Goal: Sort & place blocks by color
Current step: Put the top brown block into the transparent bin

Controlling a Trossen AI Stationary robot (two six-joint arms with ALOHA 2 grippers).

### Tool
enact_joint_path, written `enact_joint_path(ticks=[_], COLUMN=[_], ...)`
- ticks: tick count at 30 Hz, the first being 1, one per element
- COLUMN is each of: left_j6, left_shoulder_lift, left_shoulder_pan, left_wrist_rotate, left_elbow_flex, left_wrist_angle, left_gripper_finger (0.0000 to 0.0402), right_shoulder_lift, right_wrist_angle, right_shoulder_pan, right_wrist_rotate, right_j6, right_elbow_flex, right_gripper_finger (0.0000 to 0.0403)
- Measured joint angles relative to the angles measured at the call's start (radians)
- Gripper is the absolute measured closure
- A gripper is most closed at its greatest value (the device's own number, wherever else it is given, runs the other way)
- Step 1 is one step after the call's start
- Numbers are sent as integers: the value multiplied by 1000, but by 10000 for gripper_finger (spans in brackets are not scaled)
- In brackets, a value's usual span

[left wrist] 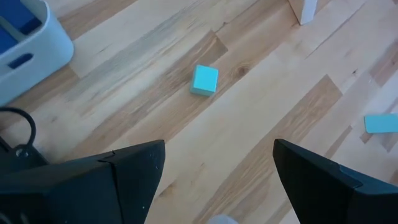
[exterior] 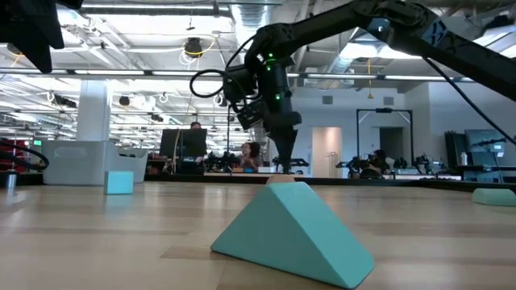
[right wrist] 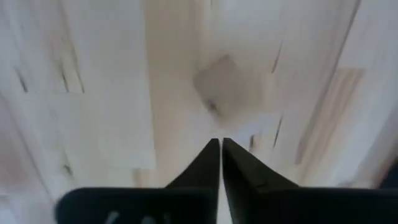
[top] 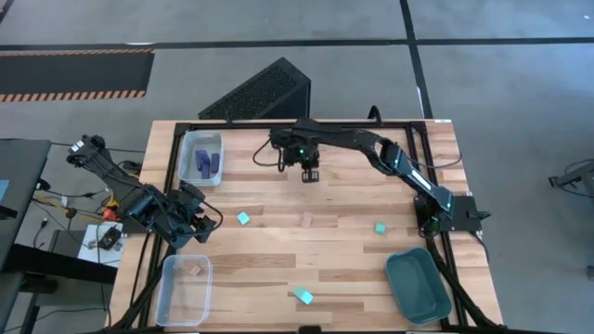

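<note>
Closest to the low camera, a teal wedge [exterior: 290, 232] lies on the surface [top: 343, 195]; a teal cube [top: 243, 218] sits just beyond the left claw [top: 200, 223] — spread wide, empty. Far back, the right claw [top: 311, 174] hangs pinched shut, holding nothing, a tan block [right wrist: 229, 87] below.

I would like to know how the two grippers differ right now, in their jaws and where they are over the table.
The left gripper has its jaws spread wide, while the right gripper has its fingertips together, holding nothing. The left gripper waits at the table's left edge between the light grey and clear bins, a teal cube ahead of it; the right gripper reaches to the table's far middle, above a pale tan block. Both are dark and two-fingered.
</note>
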State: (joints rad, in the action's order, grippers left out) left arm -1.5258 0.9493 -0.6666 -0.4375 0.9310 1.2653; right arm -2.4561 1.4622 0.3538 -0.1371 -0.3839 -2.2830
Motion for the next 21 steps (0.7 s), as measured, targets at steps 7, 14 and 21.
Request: enact_joint_path(ticks=[7, 14, 21], left_j6=[-77, -94, -117], left_shoulder_lift=[0, 11, 45], left_shoulder_pan=[-2, -14, -13], left_wrist_rotate=[13, -18, -38], left_elbow_flex=[0, 0, 0], left_wrist_angle=[-8, -24, -28], left_gripper_finger=[116, 116, 116], right_shoulder_lift=[0, 0, -3], right_wrist_angle=[-45, -100, -100], right_shoulder_pan=[75, 71, 68], right_wrist_rotate=[134, 141, 142], right_j6=[-41, -9, -6], right_elbow_flex=[1, 1, 37], right_gripper_finger=[390, 399, 400])
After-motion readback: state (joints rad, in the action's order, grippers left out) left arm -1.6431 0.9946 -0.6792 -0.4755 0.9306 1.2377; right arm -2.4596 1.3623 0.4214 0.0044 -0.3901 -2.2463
